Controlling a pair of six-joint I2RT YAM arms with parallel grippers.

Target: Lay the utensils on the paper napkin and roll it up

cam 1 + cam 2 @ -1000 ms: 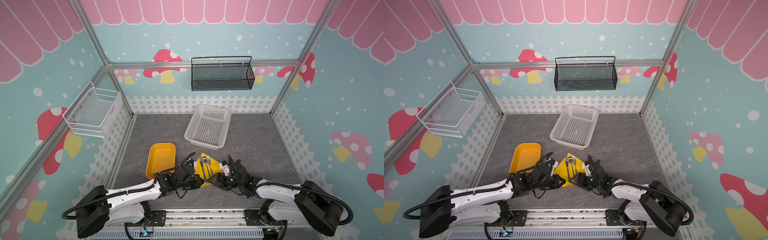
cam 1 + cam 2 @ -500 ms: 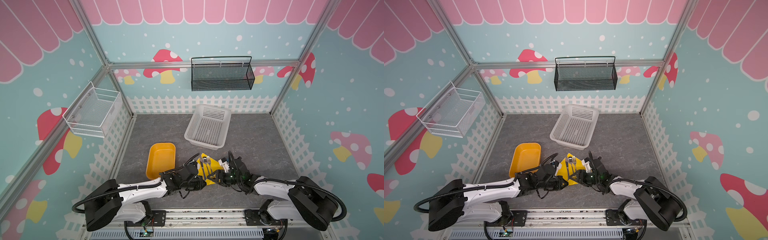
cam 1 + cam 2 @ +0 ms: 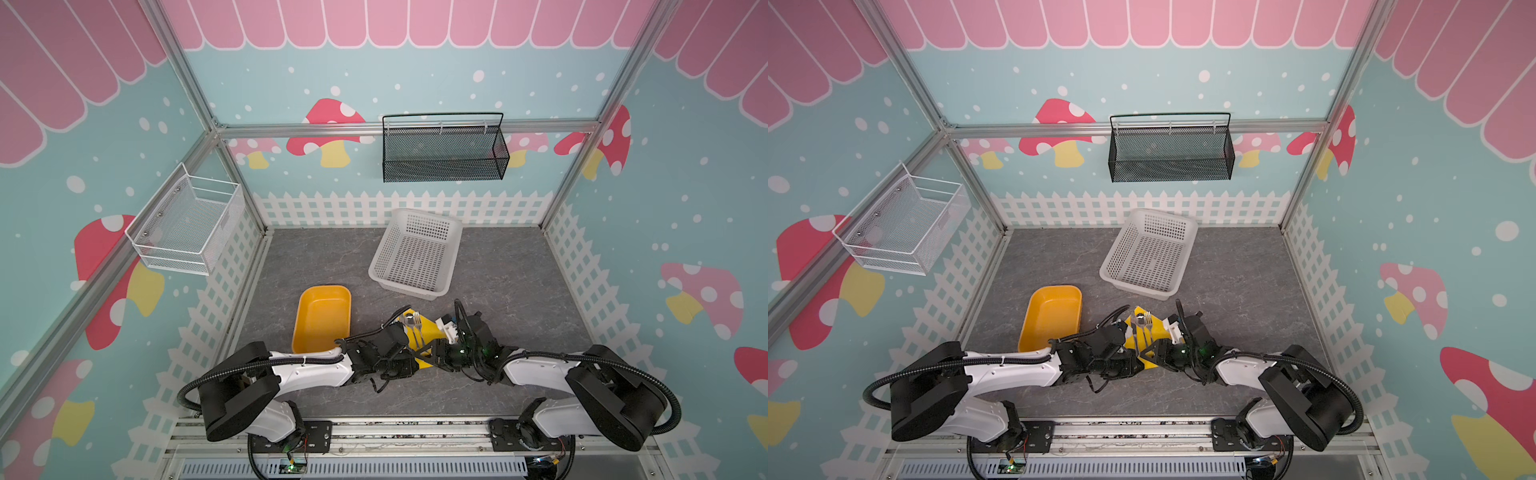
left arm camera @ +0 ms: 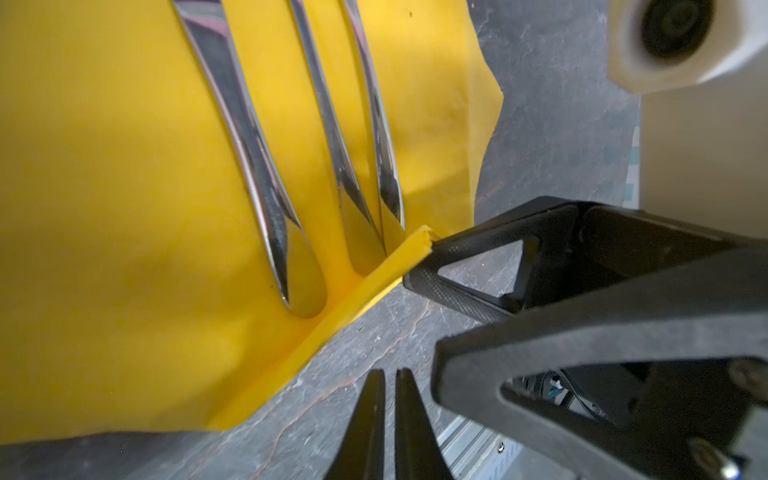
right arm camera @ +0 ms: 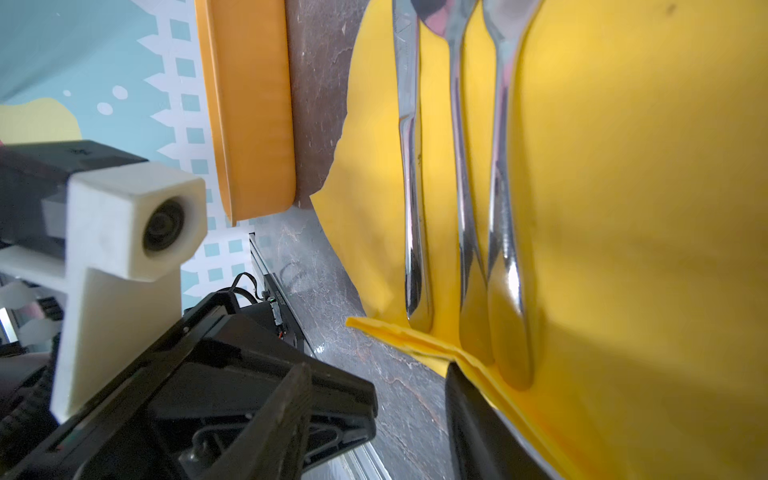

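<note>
The yellow paper napkin [image 4: 124, 208] lies flat on the grey floor, also seen in both top views [image 3: 429, 329]. The utensils [image 5: 461, 187] lie side by side on it, three silver handles pointing at both grippers. The napkin's near edge is folded up into a narrow strip against the handle ends. My right gripper [image 5: 382, 399] is open, one finger [image 5: 478, 415] under that lifted edge and the other out over bare floor. My left gripper [image 4: 388, 376] is shut on nothing, just off the napkin's near edge beside the right fingers [image 4: 457, 266].
An orange plastic tray [image 3: 322, 316] sits left of the napkin. A white plastic basket [image 3: 415, 253] stands behind it. A black mesh basket [image 3: 442, 149] hangs on the back wall and a white wire basket [image 3: 187, 228] on the left wall.
Only the left gripper has crept inward to the napkin's near edge. The right jaws have narrowed, and the left jaws have closed a little more.
</note>
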